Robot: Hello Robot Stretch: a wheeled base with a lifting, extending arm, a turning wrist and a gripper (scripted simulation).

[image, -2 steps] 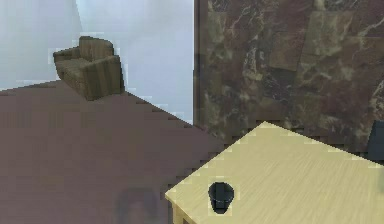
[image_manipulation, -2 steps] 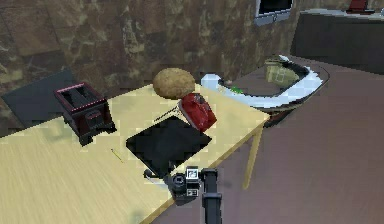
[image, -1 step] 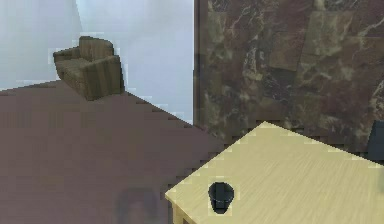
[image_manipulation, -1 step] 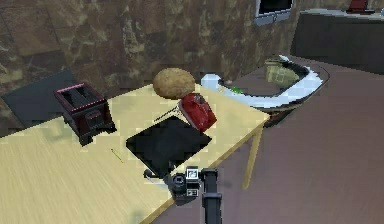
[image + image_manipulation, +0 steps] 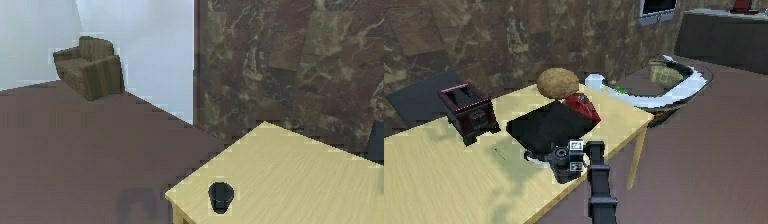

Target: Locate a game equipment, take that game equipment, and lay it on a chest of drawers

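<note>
Frankly, which blob is the game equipment I cannot tell; likeliest is the red lump (image 5: 584, 106) on the table (image 5: 444, 170), just beside the bread loaf (image 5: 558, 82). Probably light and stiff: grip its narrow middle. Whether the hand (image 5: 562, 158) holds anything cannot be told.

In the forward view, the pale table (image 5: 300, 170) is running off the right and bottom edges, and the right edge is cutting a dark upright shape (image 5: 377, 140). The small black object (image 5: 221, 196) on the table is showing too small to identify.

In the arm side view, the gripper (image 5: 562, 160) is overlapping a flat black item (image 5: 544, 125); whether it is holding anything cannot be told. The top edge is cropping a framed panel (image 5: 659, 8) and a red object (image 5: 742, 5).
</note>
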